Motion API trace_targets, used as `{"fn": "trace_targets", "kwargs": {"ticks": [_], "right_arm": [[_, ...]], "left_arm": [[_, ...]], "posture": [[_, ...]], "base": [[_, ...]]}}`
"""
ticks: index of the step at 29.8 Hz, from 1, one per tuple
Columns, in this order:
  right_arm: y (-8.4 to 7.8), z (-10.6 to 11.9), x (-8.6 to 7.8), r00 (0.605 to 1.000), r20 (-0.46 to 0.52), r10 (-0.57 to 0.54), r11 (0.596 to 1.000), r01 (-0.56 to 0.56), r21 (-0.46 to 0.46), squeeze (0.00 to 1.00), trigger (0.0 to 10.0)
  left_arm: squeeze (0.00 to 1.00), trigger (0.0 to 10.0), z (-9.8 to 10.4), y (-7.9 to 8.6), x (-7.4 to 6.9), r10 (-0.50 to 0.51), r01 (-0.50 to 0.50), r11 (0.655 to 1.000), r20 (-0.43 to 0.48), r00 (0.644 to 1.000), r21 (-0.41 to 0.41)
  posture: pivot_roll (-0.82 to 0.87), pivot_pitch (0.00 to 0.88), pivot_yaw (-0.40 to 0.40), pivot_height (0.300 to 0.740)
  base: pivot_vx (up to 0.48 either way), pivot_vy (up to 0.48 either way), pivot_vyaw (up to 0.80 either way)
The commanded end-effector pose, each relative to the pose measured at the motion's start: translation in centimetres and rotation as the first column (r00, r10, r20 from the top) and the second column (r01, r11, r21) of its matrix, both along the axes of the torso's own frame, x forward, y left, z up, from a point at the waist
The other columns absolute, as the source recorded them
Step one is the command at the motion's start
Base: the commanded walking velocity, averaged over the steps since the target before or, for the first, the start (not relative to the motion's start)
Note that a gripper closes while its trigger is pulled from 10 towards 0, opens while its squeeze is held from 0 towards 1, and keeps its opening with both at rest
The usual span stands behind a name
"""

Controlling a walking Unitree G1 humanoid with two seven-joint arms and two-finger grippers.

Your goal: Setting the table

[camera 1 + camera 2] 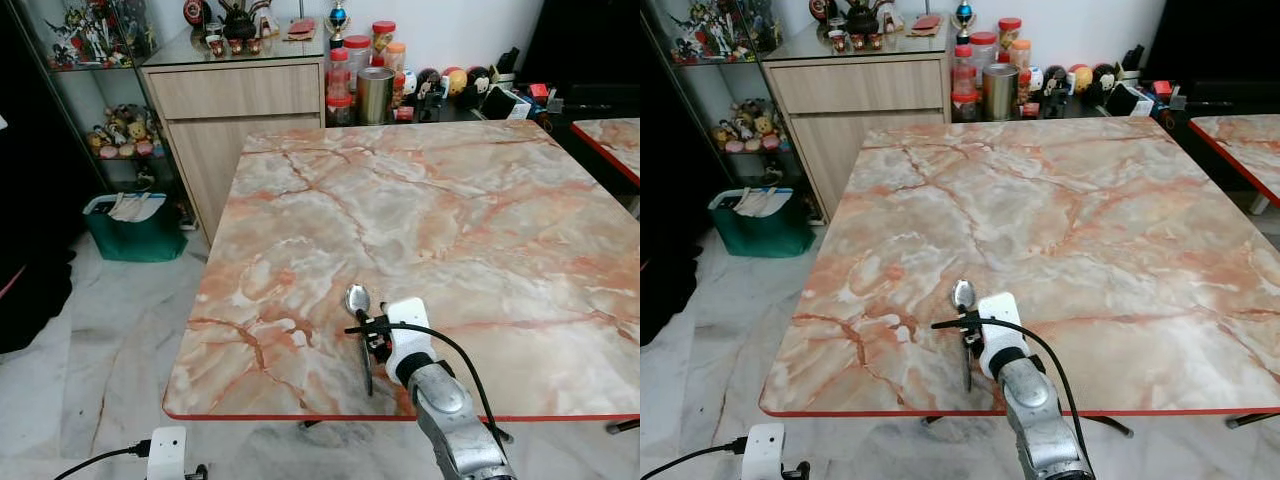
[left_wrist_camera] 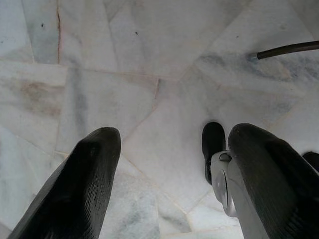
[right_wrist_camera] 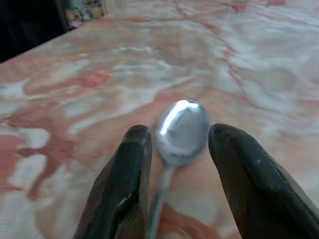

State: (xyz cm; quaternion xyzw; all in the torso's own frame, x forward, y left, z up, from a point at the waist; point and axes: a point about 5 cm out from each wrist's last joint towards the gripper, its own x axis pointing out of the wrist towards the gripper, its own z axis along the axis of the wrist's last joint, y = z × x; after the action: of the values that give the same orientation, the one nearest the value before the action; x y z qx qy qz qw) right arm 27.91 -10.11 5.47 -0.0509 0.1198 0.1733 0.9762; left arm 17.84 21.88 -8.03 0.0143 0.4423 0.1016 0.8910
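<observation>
A silver spoon [image 1: 357, 299] lies on the marble table [image 1: 440, 210] near the front edge, bowl pointing away from me and handle toward the edge. My right gripper [image 1: 372, 334] sits low over the handle. In the right wrist view its two black fingers [image 3: 127, 169] stand apart on either side of the spoon [image 3: 182, 130], with a gap wider than the thin handle, so it is open. My left gripper [image 2: 172, 142] hangs open over the white floor tiles beside the table.
A wooden cabinet [image 1: 235, 110] with jars and a metal canister [image 1: 375, 95] stands behind the table's far edge. A green bin [image 1: 128, 225] sits on the floor at the left. A second marble table [image 1: 612, 140] is at the far right.
</observation>
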Motion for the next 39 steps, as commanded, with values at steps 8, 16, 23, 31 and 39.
{"fn": "trace_targets", "kwargs": {"ticks": [8, 16, 23, 31, 39], "right_arm": [[-1.4, 1.1, 1.3, 0.987, 0.061, -0.148, 0.989, 0.147, 0.035, 0.00, 10.0], [-2.6, 1.6, 2.2, 0.965, 0.065, -0.255, 0.966, 0.251, 0.066, 0.00, 10.0], [-2.5, 1.8, 2.4, 0.962, 0.084, -0.258, 0.965, 0.253, 0.071, 0.00, 10.0], [-2.1, 1.9, 2.7, 0.958, 0.088, -0.272, 0.961, 0.265, 0.083, 0.00, 10.0], [-2.0, 1.8, 2.9, 0.955, 0.093, -0.281, 0.958, 0.273, 0.088, 0.00, 10.0]], "left_arm": [[0.00, 10.0, 0.1, 0.3, 0.0, 0.012, -0.012, 1.000, 0.008, 1.000, -0.004], [0.00, 10.0, 0.1, 0.2, 0.1, 0.006, -0.006, 1.000, 0.008, 1.000, -0.006], [0.00, 10.0, 0.2, 0.2, 0.3, 0.003, -0.003, 1.000, 0.011, 1.000, -0.004], [0.00, 10.0, 0.3, 0.2, 0.5, -0.015, 0.015, 1.000, 0.017, 1.000, 0.006], [0.00, 10.0, 0.4, 0.3, 0.6, -0.023, 0.023, 1.000, 0.017, 1.000, 0.009]], "posture": [[-0.03, 0.000, 0.043, 0.740], [-0.04, 0.000, 0.049, 0.740], [-0.04, 0.000, 0.053, 0.740], [-0.03, 0.000, 0.058, 0.740], [-0.03, 0.000, 0.062, 0.740]], "base": [[0.000, 0.190, 0.00], [0.000, 0.390, -0.49], [0.000, 0.391, 0.00], [0.000, 0.195, 0.00], [0.000, 0.000, 0.00]]}}
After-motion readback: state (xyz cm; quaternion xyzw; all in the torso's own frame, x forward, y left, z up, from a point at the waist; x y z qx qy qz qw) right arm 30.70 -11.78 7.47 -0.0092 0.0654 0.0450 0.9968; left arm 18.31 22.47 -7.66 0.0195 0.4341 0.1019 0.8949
